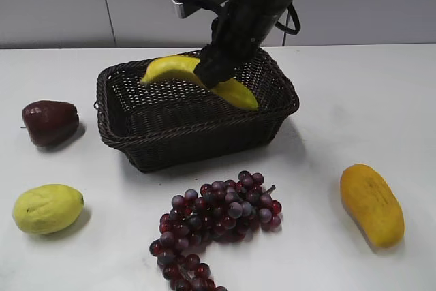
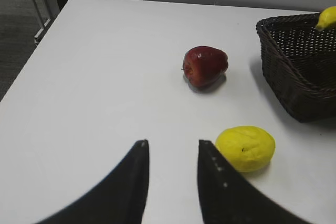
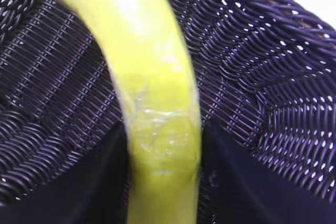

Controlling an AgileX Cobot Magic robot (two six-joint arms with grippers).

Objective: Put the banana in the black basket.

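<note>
Over the black basket (image 1: 170,134), right tool (image 1: 216,67) opening around the banana (image 1: 170,67); left tool (image 2: 170,153) apart; no legible writing.

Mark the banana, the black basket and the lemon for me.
banana (image 1: 170,67): exterior view, its raised left half.
black basket (image 1: 197,146): exterior view, front wall.
lemon (image 2: 245,148): left wrist view, middle of its rind.
</note>
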